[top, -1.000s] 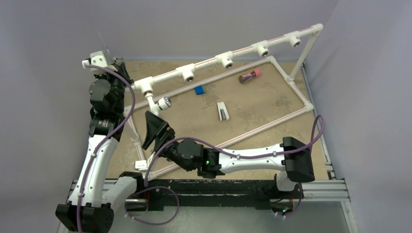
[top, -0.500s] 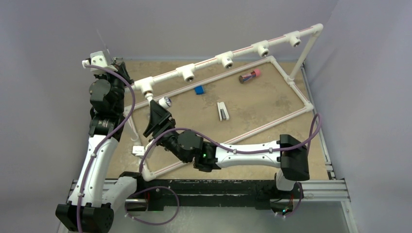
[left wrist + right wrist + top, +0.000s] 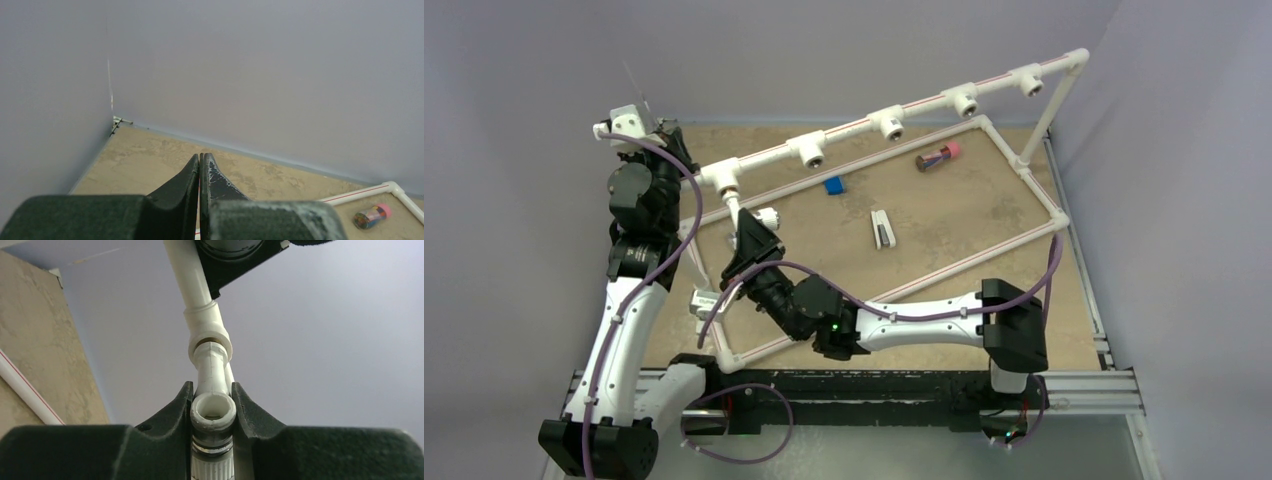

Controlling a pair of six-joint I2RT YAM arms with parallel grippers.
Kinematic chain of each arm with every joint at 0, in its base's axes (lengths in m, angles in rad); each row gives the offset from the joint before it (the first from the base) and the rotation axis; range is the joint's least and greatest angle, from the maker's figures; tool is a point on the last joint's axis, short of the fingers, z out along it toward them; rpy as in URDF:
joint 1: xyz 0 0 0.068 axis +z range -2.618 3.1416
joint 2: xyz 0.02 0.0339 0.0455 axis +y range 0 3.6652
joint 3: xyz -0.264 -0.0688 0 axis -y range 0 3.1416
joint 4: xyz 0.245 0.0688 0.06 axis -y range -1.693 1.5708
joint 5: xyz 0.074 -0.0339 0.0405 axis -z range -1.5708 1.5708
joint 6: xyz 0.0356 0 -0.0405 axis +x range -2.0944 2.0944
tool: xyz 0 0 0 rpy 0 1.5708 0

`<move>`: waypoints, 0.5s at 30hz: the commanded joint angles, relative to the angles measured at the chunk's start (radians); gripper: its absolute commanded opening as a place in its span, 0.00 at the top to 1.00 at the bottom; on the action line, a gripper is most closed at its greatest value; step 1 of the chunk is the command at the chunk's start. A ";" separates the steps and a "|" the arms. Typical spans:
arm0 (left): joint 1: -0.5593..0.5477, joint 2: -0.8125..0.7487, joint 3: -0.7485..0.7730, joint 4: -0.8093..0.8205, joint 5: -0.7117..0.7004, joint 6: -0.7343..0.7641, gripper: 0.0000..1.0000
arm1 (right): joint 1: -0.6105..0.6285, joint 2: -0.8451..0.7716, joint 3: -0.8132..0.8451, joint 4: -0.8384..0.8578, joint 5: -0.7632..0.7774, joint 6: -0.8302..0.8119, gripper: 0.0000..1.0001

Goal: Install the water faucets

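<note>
A white water faucet [image 3: 762, 215] hangs from the leftmost T fitting [image 3: 724, 180] of the raised white pipe rail. My right gripper [image 3: 749, 228] reaches up to it from the front. In the right wrist view its jaws [image 3: 212, 390] press on both sides of the faucet [image 3: 213, 412], whose round open end faces the camera, with the ribbed knob [image 3: 212, 471] below and the T fitting [image 3: 210, 337] above. My left gripper [image 3: 200, 157] is shut on nothing, held high over the table's back-left corner, away from the rail.
Four more open T fittings [image 3: 811, 152] [image 3: 889, 124] [image 3: 964, 100] sit along the rail. Inside the white pipe frame [image 3: 1024, 170] on the tan table lie a blue block [image 3: 833, 185], a white-and-black rectangular piece [image 3: 882, 228] and a pink-capped tube [image 3: 938, 156].
My right gripper moved back and up to the faucet, and its wide-open jaws closed onto it. The left arm stayed still.
</note>
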 commanded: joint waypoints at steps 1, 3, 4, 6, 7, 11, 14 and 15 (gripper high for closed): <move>-0.015 0.047 -0.076 -0.277 0.104 -0.015 1.00 | -0.008 0.025 0.008 0.165 0.116 0.202 1.00; -0.015 0.047 -0.076 -0.277 0.104 -0.015 1.00 | -0.006 0.029 0.022 0.169 0.128 0.314 1.00; -0.015 0.045 -0.076 -0.277 0.103 -0.015 1.00 | -0.004 0.027 0.031 0.163 0.128 0.377 1.00; -0.015 0.046 -0.076 -0.277 0.104 -0.014 1.00 | -0.002 0.016 0.044 0.148 0.122 0.534 1.00; -0.015 0.046 -0.076 -0.277 0.103 -0.015 1.00 | -0.002 0.009 0.051 0.137 0.117 0.614 1.00; -0.015 0.046 -0.075 -0.277 0.105 -0.015 1.00 | -0.004 -0.037 0.046 0.075 0.025 1.000 1.00; -0.015 0.045 -0.076 -0.277 0.106 -0.015 1.00 | -0.011 -0.065 0.016 0.098 -0.029 1.235 1.00; -0.015 0.045 -0.075 -0.277 0.106 -0.015 1.00 | -0.013 -0.072 0.003 0.119 -0.040 1.304 1.00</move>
